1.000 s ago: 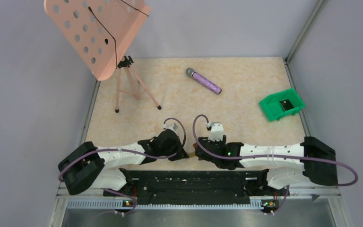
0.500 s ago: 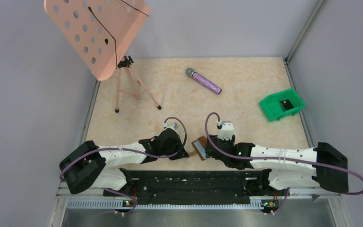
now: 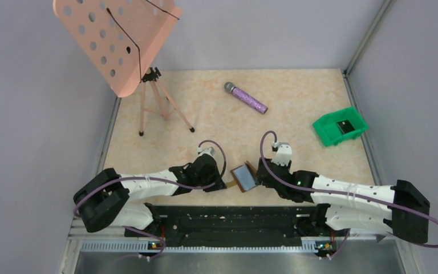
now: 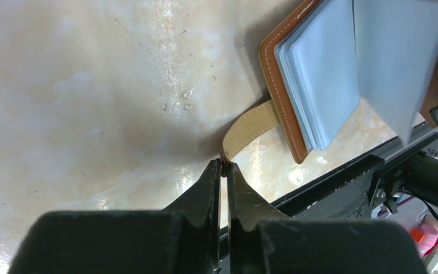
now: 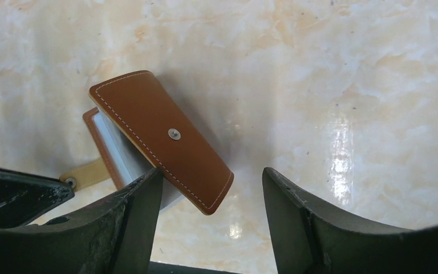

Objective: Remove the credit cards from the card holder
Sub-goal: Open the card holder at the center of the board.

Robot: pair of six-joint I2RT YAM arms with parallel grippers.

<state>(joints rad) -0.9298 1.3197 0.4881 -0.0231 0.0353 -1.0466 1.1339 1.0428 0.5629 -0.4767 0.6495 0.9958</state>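
Note:
The brown leather card holder (image 3: 244, 177) lies half open near the table's front edge, between my two grippers. My left gripper (image 4: 223, 165) is shut on the end of its tan strap (image 4: 251, 128). The grey-blue inner panels (image 4: 325, 68) show, one leaf raised. In the right wrist view the brown cover (image 5: 159, 137) with its snap stud stands tilted up. My right gripper (image 5: 212, 177) is open, the cover's lower corner lying between its fingers and close against the left finger (image 5: 142, 197). No credit cards can be made out; they are hidden in the sleeves.
A green bin (image 3: 340, 127) with a dark item in it stands at the right. A purple microphone (image 3: 245, 98) lies at the back middle. A pink music stand (image 3: 117, 40) on a tripod occupies the back left. The black base rail (image 3: 228, 217) runs along the near edge.
My right arm has slid to the right, away from the left gripper. The card holder, hidden between the grippers before, now shows with its cover swung up. The left gripper has stayed put.

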